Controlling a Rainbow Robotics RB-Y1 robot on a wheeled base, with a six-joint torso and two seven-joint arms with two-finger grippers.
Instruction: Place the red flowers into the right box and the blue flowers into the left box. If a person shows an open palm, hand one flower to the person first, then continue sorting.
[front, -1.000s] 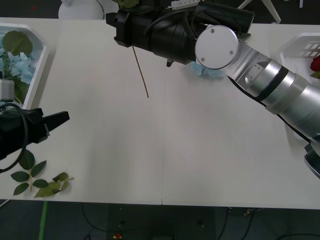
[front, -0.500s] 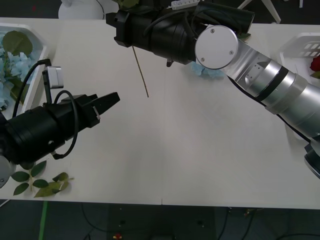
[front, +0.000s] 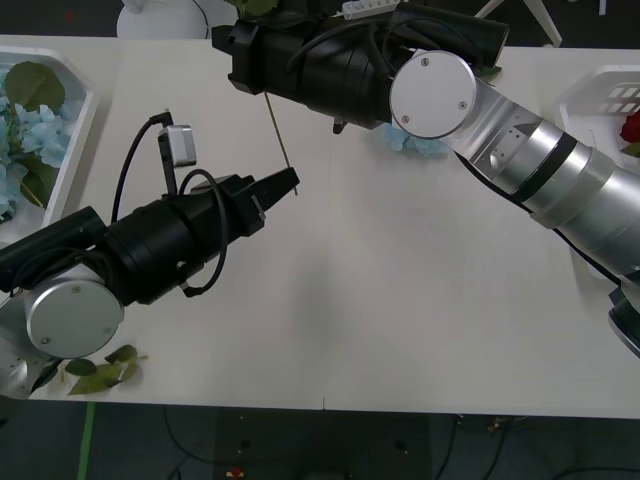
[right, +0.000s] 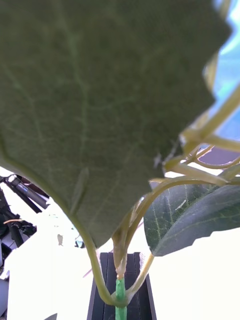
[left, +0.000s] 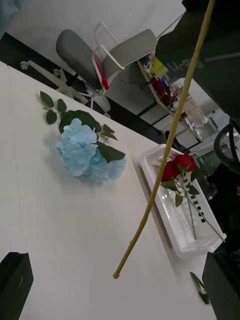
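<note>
Left hand (front: 288, 180) seemingly at stem (front: 278, 135)

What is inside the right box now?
Inside the right box lie red flowers, blooms at one end, stems along the slitted floor. In the front view the right arm covers most of that box.
</note>
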